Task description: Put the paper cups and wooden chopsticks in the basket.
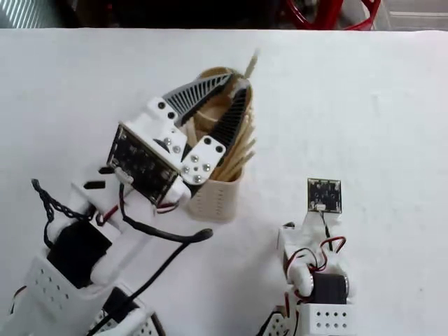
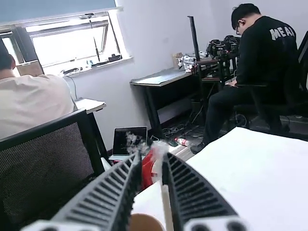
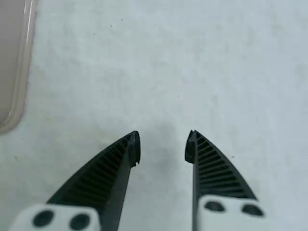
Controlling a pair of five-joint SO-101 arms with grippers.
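White tabletop (image 1: pixel 364 105) is carrying the basket (image 1: pixel 213 199), chopsticks (image 1: pixel 238 157) standing inside, so seemingly nearly done; left tool (image 1: pixel 238 82) is hovering above, slightly parted, right tool (image 3: pixel 162 144) open at five o'clock.

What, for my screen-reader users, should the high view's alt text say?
The left arm's gripper hangs over a cream perforated basket holding pale wooden chopsticks, near the middle of a white table; the right arm sits folded beside it.
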